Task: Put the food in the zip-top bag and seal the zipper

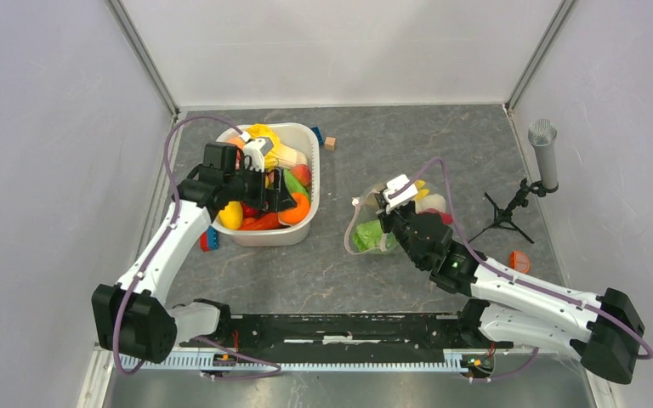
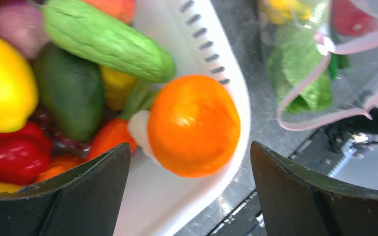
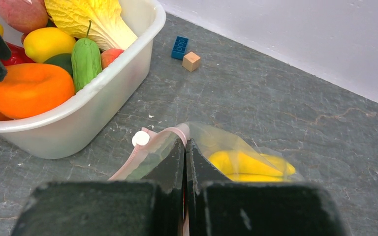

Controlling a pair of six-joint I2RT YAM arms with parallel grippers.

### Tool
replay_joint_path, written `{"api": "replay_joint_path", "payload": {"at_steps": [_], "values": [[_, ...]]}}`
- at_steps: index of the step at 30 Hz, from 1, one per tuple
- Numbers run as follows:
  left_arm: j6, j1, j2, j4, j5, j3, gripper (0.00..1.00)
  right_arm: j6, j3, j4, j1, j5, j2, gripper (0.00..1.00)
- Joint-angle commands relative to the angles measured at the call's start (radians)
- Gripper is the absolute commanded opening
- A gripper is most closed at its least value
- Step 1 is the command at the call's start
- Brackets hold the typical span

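Over grey table (image 3: 275, 98), right gripper (image 3: 185, 143) seemingly pinches zipper (image 3: 163, 131).

A tub (image 1: 270, 237) is set at the left and is filled with food (image 1: 296, 210). The bag (image 1: 366, 235) is laid to its right, with more food held inside. Two blocks (image 1: 330, 143) are placed behind the tub.

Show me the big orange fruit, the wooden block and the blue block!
big orange fruit (image 2: 193, 124): left wrist view, middle of its skin.
wooden block (image 3: 191, 61): right wrist view, its top face.
blue block (image 3: 179, 47): right wrist view, its studded top.
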Motion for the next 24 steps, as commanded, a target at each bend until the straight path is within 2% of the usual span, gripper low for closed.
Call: {"api": "replay_joint_path", "payload": {"at_steps": [1, 5, 9, 14, 17, 18, 24], "values": [[0.007, 0.0, -0.021, 0.031, -0.234, 0.029, 0.97, -0.003, 0.052, 0.042, -0.008, 0.008, -0.012, 0.0], [-0.032, 0.002, -0.018, 0.105, -0.378, 0.036, 0.99, 0.011, 0.051, 0.042, -0.008, 0.014, -0.027, 0.01], [-0.081, 0.003, 0.051, 0.15, -0.51, 0.065, 0.99, 0.024, 0.056, 0.037, -0.008, 0.013, -0.034, 0.01], [-0.103, 0.003, 0.218, 0.144, -0.583, 0.14, 0.93, 0.049, 0.053, 0.035, -0.008, 0.009, -0.053, 0.01], [-0.121, 0.003, 0.316, 0.169, -0.614, 0.161, 0.81, 0.052, 0.061, 0.019, -0.008, -0.009, -0.066, 0.01], [-0.138, 0.002, 0.333, 0.183, -0.651, 0.158, 0.8, 0.052, 0.069, 0.01, -0.008, -0.019, -0.071, 0.01], [-0.216, -0.02, 0.296, 0.388, -0.756, 0.039, 0.8, 0.104, 0.075, -0.018, -0.008, -0.072, -0.113, 0.01]]}}
